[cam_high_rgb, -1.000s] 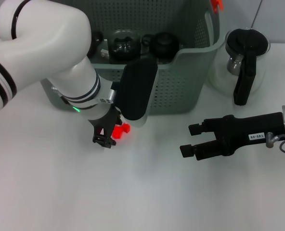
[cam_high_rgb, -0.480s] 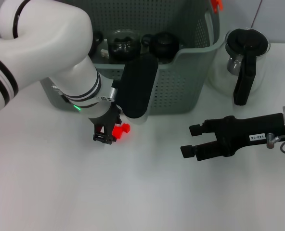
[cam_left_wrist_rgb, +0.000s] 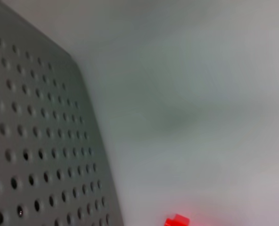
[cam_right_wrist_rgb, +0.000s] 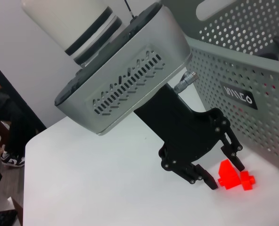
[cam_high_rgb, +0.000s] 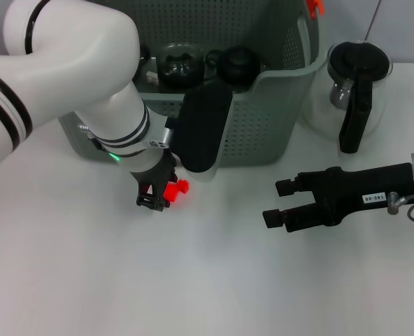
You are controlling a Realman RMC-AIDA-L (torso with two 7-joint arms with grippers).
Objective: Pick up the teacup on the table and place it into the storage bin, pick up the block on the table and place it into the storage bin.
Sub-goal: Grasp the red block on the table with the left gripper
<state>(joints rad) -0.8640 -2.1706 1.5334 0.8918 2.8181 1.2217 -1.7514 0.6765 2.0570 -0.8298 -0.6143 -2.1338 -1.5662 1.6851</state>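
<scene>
Left end effector (cam_high_rgb: 158, 197): fingers closed on the red block (cam_high_rgb: 175, 189) beside the storage bin (cam_high_rgb: 263, 119). Right end effector (cam_high_rgb: 280, 203): fingers apart, well apart from the storage bin, above the counter (cam_high_rgb: 207, 280).

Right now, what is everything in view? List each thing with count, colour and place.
storage bin: one, grey-green perforated, far side of the table.
dark teaware: about three pieces, black or dark glass, inside the bin.
block: one, red, on the table before the bin.
glass pitcher: one, clear with black handle, beside the bin toward the right arm.
table: one, white.
left gripper: black, closed on the block.
right gripper: black, open, idle above the table.
</scene>
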